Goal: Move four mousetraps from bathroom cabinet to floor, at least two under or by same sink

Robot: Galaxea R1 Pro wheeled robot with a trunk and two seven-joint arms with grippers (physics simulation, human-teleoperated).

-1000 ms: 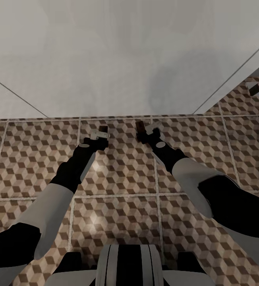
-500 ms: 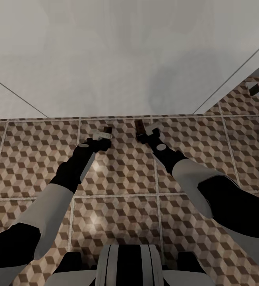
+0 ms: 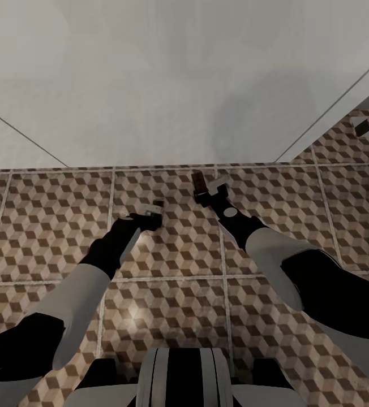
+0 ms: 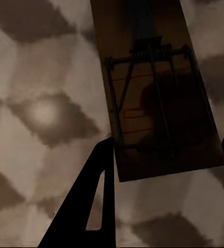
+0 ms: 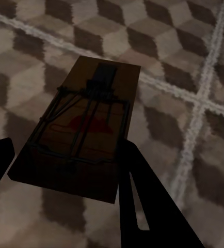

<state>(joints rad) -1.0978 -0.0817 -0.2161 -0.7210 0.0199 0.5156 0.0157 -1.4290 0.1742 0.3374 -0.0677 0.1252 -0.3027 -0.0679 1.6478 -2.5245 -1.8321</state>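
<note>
Two mousetraps are carried low over the patterned bathroom floor, just short of the white wall: one is clamped in the left pincer and one in the right pincer. In each wrist view the left trap and the right trap are seen between the dark fingers with the long axis running outward along them, so that lowering is judged the move required; the left arm appears nearer the tiles. A faint red mark is visible on each board, but no writing can be read.
</note>
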